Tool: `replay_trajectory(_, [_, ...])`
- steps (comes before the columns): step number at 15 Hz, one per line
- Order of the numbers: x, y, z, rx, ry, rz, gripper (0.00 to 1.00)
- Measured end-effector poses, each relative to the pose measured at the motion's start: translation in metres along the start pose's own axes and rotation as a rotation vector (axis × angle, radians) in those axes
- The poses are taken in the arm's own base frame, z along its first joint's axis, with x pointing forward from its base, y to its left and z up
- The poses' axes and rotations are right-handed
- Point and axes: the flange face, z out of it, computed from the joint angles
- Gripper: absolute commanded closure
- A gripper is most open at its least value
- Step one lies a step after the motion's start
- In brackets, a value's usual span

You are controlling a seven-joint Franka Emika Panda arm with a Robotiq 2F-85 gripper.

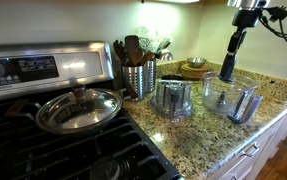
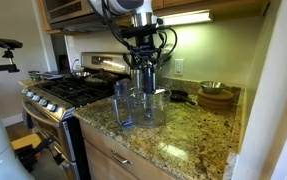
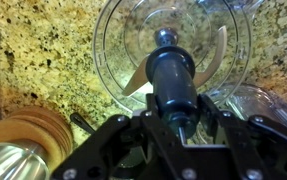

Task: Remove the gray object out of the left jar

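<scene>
Above the speckled granite counter [image 1: 198,135], the gripper [image 1: 241,33] has its fingers clamped on the top of the gray object [image 1: 231,57] and holds it nearly upright, leaning slightly. The object's lower end hangs at about rim level of the broad jar [image 1: 209,95]; I cannot tell whether it is fully clear of the rim.

The step in hand looks like the lift-out. The next move probably calls for a straight rise until the foot clears the rim, then a carry sideways to bare counter, away from the narrower jar [image 1: 173,98] and the small cup [image 1: 244,104].

In the wrist view the object is a smooth, dark, matte plastic spindle with a rounded cap. Two thin curved blades stand out from it at about 8 and 2 o'clock, so they could catch on the wall. The jar is hard, glossy, clear plastic, round and broad. Round wooden boards [image 3: 23,135] sit at 8 o'clock from it.
</scene>
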Motion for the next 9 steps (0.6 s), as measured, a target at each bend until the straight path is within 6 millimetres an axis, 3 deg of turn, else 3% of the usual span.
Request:
replay_trajectory(5, [0.010,-0.014,-0.038,0.000,-0.004,-0.039,0.81])
replay_trajectory(9, [0.016,-0.043,-0.063,0.004,-0.014,-0.099,0.81])
